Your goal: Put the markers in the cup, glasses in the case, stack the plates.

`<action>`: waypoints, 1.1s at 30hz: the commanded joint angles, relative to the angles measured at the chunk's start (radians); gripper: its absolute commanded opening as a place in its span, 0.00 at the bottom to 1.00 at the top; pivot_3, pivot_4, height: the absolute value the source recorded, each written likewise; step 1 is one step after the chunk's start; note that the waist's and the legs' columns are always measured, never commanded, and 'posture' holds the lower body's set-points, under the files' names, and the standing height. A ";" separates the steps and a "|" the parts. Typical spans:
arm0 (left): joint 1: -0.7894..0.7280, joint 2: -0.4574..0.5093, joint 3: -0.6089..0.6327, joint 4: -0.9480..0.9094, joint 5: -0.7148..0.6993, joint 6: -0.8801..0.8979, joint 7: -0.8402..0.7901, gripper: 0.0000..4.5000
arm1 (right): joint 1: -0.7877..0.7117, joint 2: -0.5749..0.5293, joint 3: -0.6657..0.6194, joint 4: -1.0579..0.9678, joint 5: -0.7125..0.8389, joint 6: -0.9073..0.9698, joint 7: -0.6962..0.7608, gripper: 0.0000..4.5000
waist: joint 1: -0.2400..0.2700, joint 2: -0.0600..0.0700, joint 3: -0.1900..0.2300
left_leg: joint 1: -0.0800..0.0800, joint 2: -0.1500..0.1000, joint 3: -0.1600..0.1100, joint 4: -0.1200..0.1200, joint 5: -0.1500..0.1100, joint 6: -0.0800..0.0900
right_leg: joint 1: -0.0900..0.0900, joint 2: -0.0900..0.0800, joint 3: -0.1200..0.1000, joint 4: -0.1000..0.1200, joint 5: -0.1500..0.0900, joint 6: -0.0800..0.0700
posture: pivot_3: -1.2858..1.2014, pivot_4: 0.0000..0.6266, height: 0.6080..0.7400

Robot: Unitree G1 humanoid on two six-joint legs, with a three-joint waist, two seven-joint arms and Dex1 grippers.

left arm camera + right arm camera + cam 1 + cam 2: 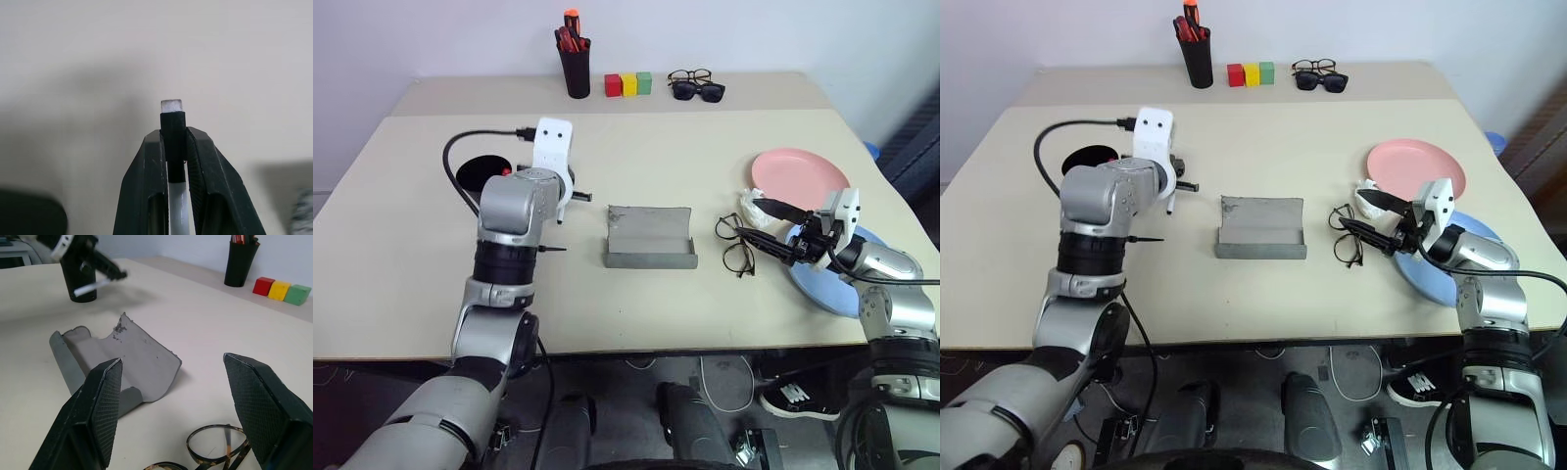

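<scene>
Your left gripper (175, 147) is clamped on the white marker (173, 122), gripping it by the black cap end so the white body trails back between the fingers; that hold keeps the barrel free to drop into the cup (1089, 160), which stands on the table (636, 294) just beyond and to the left of that hand. In the right wrist view the white marker juts out beside the cup, held below the rim, so it looks still to be lifted rather than already in. I cannot make out the second marker on the table. Your right gripper (1376, 217) hangs with its fingers spread wide and nothing between them, hovering just beside the glasses (1345, 235), which lie on the table between the case (1261, 230) and the blue plate (1474, 257). The case sits lid-open in the middle, its hollow facing up, so the glasses have only a short way to go. The pink plate (1415, 166) lies behind the blue one, their edges near each other and not yet stacked. At the back edge, the pen holder (576, 67), the coloured blocks (628, 84) and the spare spectacles (695, 86) sit well apart from your work; leave them
</scene>
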 commanded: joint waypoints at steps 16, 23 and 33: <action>0.249 0.056 0.148 0.015 0.308 -1.127 0.401 0.01 | -0.154 0.075 0.046 0.021 0.050 0.021 0.114 0.75 | 0.007 0.000 0.000 | 0.000 0.000 0.001 0.002 0.000 0.000 | 0.001 0.000 0.001 0.000 0.001 -0.001 | 0.52 0.24 1.00; 0.246 0.036 0.154 0.129 0.315 -1.229 0.441 0.01 | -0.181 0.083 0.046 0.036 0.052 0.022 0.157 0.75 | 0.009 0.000 0.000 | 0.000 0.000 0.001 0.002 0.000 0.000 | 0.001 0.000 0.001 0.000 0.001 -0.001 | 0.52 0.24 1.00; 0.281 0.000 0.124 0.241 0.330 -1.320 0.452 0.01 | -0.163 0.071 0.035 0.011 0.048 0.023 0.145 0.75 | 0.005 0.000 0.000 | 0.000 0.000 0.001 0.001 0.000 0.000 | 0.000 0.000 0.001 0.000 0.001 -0.001 | 0.52 0.24 1.00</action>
